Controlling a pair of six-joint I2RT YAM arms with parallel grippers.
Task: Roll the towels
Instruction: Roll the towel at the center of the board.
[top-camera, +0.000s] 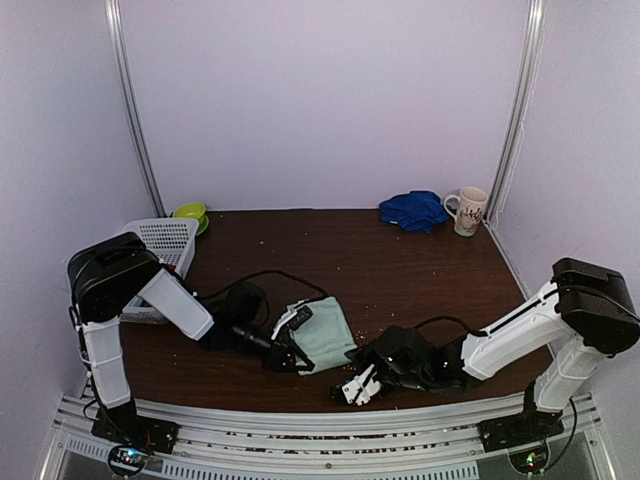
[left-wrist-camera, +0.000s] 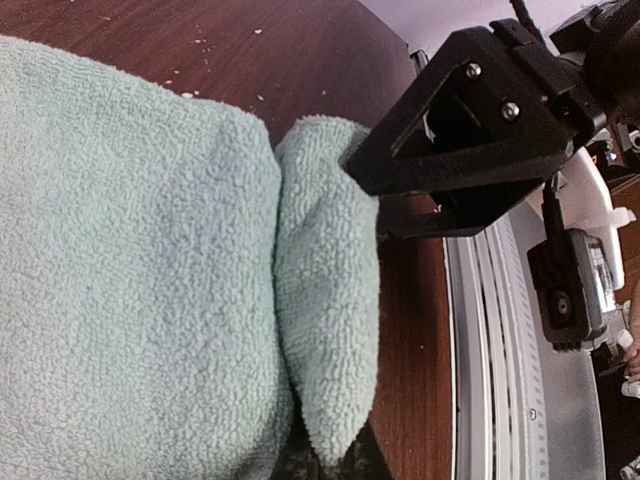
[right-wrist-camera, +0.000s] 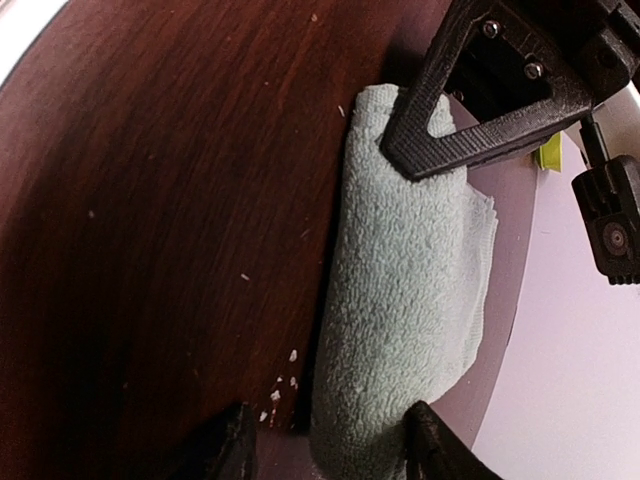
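The small mint-green towel (top-camera: 328, 335) lies partly rolled on the dark wooden table (top-camera: 380, 265), near the front middle. My left gripper (top-camera: 288, 338) is at its left edge, shut on a fold of the towel (left-wrist-camera: 325, 330) that narrows into the jaws (left-wrist-camera: 335, 455). My right gripper (top-camera: 358, 386) is just in front and to the right of the towel. In the right wrist view it (right-wrist-camera: 330, 445) is open, with the end of the rolled mint towel (right-wrist-camera: 400, 300) between the fingers. One fingertip (right-wrist-camera: 432, 440) touches the cloth, while the other (right-wrist-camera: 232, 440) stands clear. The blue towel (top-camera: 413, 210) lies crumpled at the back right.
A white patterned mug (top-camera: 468, 210) stands next to the blue towel by the right wall. A white basket (top-camera: 165, 245) and a green bowl (top-camera: 190, 212) sit at the back left. White crumbs (right-wrist-camera: 285, 370) dot the wood. A metal rail (left-wrist-camera: 490, 380) runs along the table's near edge.
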